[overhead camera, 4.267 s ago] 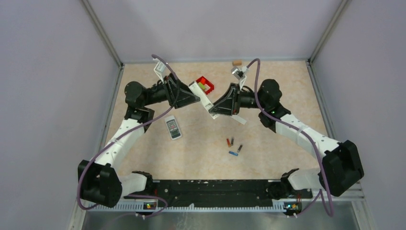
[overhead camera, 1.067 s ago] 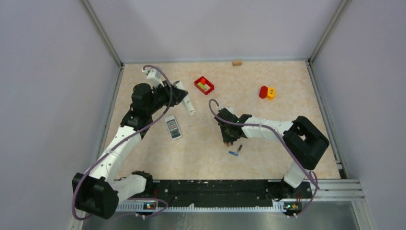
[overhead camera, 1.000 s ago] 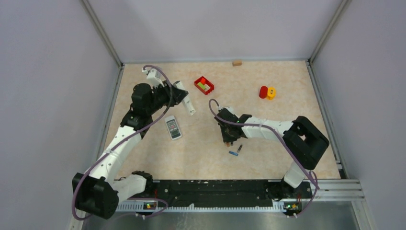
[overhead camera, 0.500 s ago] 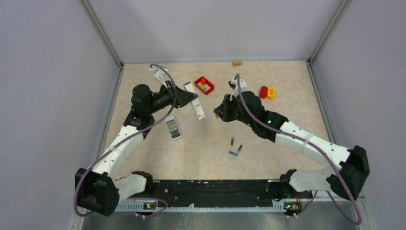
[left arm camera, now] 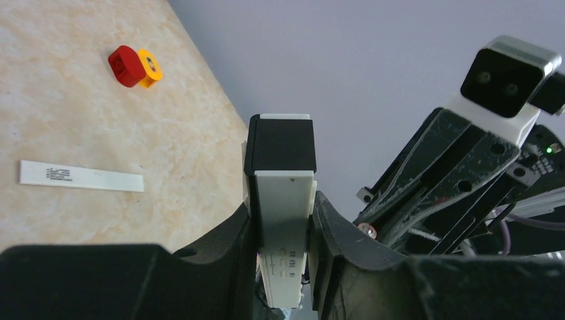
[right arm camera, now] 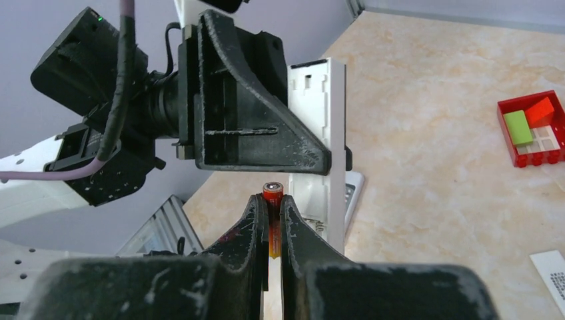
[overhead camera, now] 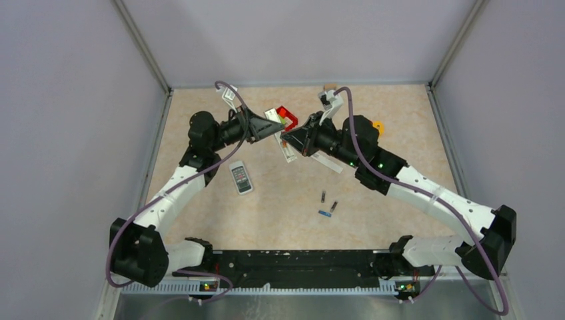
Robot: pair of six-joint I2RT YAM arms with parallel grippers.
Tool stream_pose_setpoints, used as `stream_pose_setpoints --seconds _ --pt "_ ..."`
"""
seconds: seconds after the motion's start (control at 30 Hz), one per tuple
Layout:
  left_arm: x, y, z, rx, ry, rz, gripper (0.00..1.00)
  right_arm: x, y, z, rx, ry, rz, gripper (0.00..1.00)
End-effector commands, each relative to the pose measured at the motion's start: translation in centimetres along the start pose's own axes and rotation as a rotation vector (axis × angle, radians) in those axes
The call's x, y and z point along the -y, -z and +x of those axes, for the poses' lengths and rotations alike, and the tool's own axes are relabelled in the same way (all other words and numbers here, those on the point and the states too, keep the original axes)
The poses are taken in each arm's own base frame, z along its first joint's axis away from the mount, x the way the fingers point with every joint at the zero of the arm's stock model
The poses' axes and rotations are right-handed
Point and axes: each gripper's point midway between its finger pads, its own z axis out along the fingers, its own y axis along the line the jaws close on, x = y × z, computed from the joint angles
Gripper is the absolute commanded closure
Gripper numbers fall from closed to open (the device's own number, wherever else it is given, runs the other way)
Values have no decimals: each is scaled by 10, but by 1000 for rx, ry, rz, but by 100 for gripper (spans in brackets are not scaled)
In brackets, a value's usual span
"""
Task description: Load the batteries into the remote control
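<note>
As left gripper (left arm camera: pixel 281 233) clamps the white remote (right arm camera: pixel 320 133) toward the far edge, right gripper (right arm camera: pixel 270 213) pinching red battery (right arm camera: pixel 272 192) just beside it.

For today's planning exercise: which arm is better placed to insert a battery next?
Right. The right tool grips the red battery beside the white remote, which the left tool is busy holding.

battery (right arm camera: pixel 272 193) just beside remote (right arm camera: pixel 319 123)

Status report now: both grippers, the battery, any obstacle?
Left gripper shut on white remote, raised. Right gripper shut on red battery, tip beside the remote's open back. Nothing seen between them.
</note>
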Motion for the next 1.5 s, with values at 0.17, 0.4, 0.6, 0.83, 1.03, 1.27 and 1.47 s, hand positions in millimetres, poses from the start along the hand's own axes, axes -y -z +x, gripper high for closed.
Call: stream_pose_setpoints --seconds 0.17,0.4,0.6,0.83,1.03,1.27,1.47 --pt "35 0 -21 62 54 76 100 -25 3 -26 42 142 -47 100" --pt "39 1 -24 83 56 98 100 -16 1 -14 -20 200 -25 100" --pt "46 1 -27 88 49 115 100 -15 6 -9 -29 230 -38 100" --pt "48 0 -26 74 93 143 100 -13 7 7 -74 223 -55 94" --pt "52 -2 -28 74 97 156 100 -13 14 8 -92 222 -45 73" --pt "49 -3 -32 92 96 150 100 -16 19 -18 -56 189 10 55" --pt "46 -3 -32 101 69 136 100 -24 24 -35 -28 117 30 39"
